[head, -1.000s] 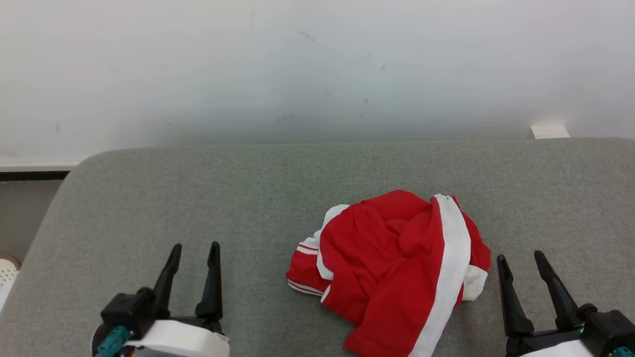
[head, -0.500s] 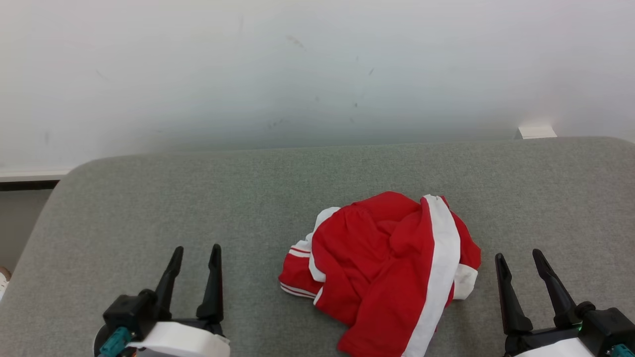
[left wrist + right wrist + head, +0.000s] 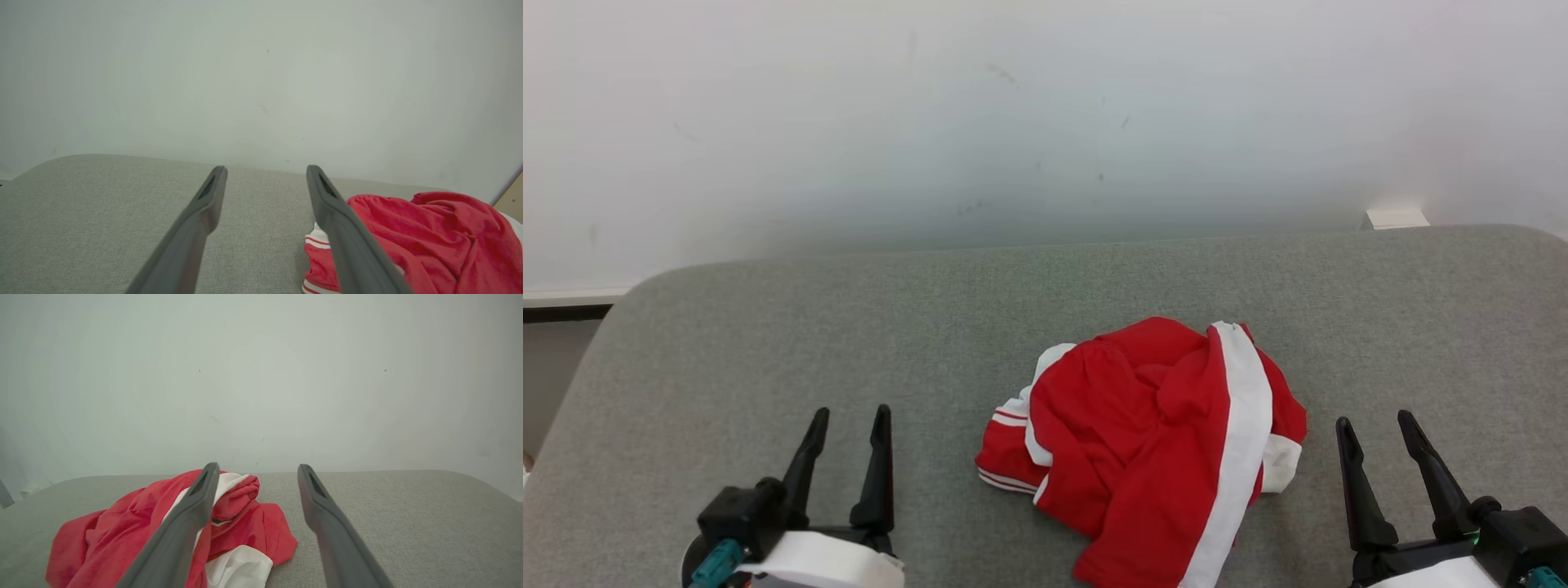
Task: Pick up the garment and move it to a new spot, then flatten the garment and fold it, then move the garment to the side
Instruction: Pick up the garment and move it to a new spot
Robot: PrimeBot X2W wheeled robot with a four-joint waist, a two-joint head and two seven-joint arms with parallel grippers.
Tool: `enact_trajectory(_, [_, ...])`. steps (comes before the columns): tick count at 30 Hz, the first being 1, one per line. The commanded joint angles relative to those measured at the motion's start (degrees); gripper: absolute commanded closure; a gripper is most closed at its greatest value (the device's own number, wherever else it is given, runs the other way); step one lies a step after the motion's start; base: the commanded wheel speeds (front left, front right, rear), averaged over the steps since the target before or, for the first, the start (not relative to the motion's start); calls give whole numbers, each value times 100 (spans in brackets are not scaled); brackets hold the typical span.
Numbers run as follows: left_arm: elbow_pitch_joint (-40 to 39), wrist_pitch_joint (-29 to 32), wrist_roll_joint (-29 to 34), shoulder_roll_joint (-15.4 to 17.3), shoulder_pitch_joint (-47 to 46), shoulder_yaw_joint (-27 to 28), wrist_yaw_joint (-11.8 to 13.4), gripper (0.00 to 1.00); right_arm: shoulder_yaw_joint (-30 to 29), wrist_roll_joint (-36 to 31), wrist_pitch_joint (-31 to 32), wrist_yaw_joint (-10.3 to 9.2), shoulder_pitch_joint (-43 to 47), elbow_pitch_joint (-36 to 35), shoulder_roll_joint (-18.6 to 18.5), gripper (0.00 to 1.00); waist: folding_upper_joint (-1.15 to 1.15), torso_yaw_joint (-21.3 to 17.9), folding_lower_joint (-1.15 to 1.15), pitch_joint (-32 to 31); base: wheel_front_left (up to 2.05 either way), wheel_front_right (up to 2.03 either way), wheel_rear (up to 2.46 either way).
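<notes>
A: Shirt (image 3: 1152, 449), red and white, crumpled on the grey cushion (image 3: 768, 343). It sits between the claws, nearer the right.
B: Left claw (image 3: 850, 411) and right claw (image 3: 1374, 419) are both spread wide, empty, off the cloth.
A: Best bet: pinch a raised fold deep, then lift straight up.

Brightly and evenly lit with soft, diffuse light. Shaded to a dull grey-green low on the wall (image 3: 1045, 204), just above the far edge of the bench (image 3: 768, 343); paler higher up. Faintly shadowed beneath the near right hem of the garment (image 3: 1152, 441). Crisp in the head view; softly blurred along the close gripper fingers (image 3: 194, 232) in both wrist views, darkening slightly toward the corners.
</notes>
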Motion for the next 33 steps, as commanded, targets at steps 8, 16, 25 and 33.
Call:
enact_trajectory(8, [282, 55, -15, -17, -285, -234, -157, 0, -28, 22, 6, -11, -22, 2, -8, 0, 0, -71, 0, 21, 0, 0, 0])
enact_trajectory(16, [697, 1043, -217, 79, -1209, -745, -308, 0, -37, -4, 6, -11, -146, -13, 0, 0, 0, -305, 0, 224, 0, 0, 0])
enact_trajectory(25, [1392, 2335, -451, 70, -2427, -1280, -351, 0, -106, -52, 6, -11, -259, -31, 43, 0, 0, -773, 0, 534, 0, 0, 0])
enact_trajectory(33, [2156, 3046, -589, 33, -3095, -1564, -356, 0, -97, -26, 5, -12, -354, -47, 81, 0, 0, -1089, 0, 703, 0, 0, 0])
